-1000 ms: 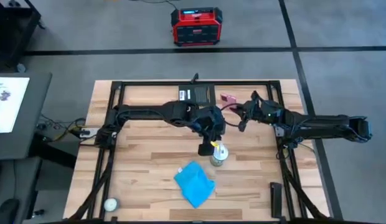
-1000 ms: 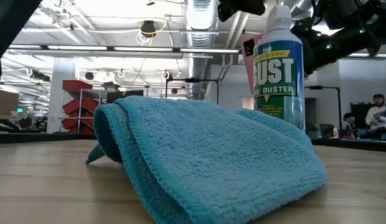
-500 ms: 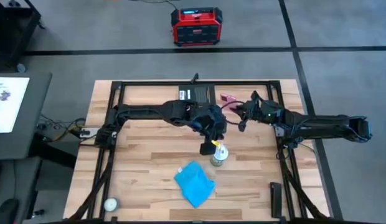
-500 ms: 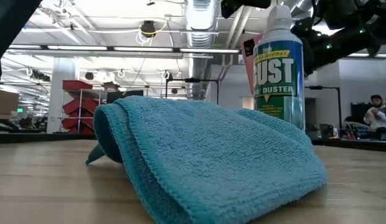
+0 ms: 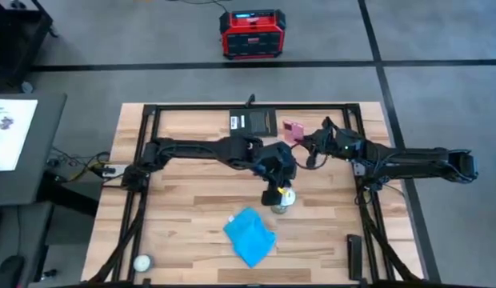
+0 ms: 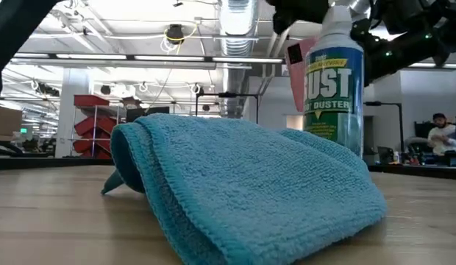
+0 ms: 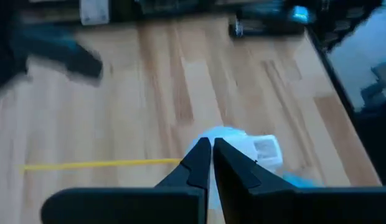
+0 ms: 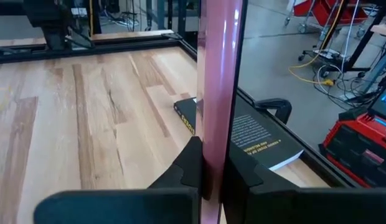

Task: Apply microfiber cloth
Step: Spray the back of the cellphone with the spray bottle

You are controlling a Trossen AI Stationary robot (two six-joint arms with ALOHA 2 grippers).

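Observation:
The sky-blue microfiber cloth (image 5: 250, 236) (image 6: 243, 184) lies folded on the table's near middle, touched by neither gripper. Just beyond it stands a duster spray can (image 5: 282, 200) (image 6: 333, 81), upright on its base. My left gripper (image 5: 276, 190) (image 7: 211, 144) is shut and sits at the can's white cap (image 7: 233, 142). My right gripper (image 5: 302, 139) (image 8: 210, 155) is farther back, shut on a pink-backed phone (image 5: 294, 130) (image 8: 218, 74). My left gripper rests its shut fingertips (image 7: 202, 152) against the can's white cap (image 7: 240, 140), slanting down from above on the cap's left side. The can stands on the table. My right gripper pinches the pink phone's lower edge (image 8: 213, 140) between its two fingers. The phone stands upright, edge-on to the wrist camera, lifted clear of the table.
A black book lies at the far edge. A thin yellow straw (image 7: 99, 165) sticks out at the can's cap. A small white round item (image 5: 142, 262) sits near left, a black bar (image 5: 354, 256) near right. A red box (image 5: 252, 34) stands on the floor.
My left gripper has moved toward the table's right edge and a little nearer, onto the can's top. The can has shifted slightly to the right in the low view and stays upright. The pink phone has tipped a little, showing more of its back from above.

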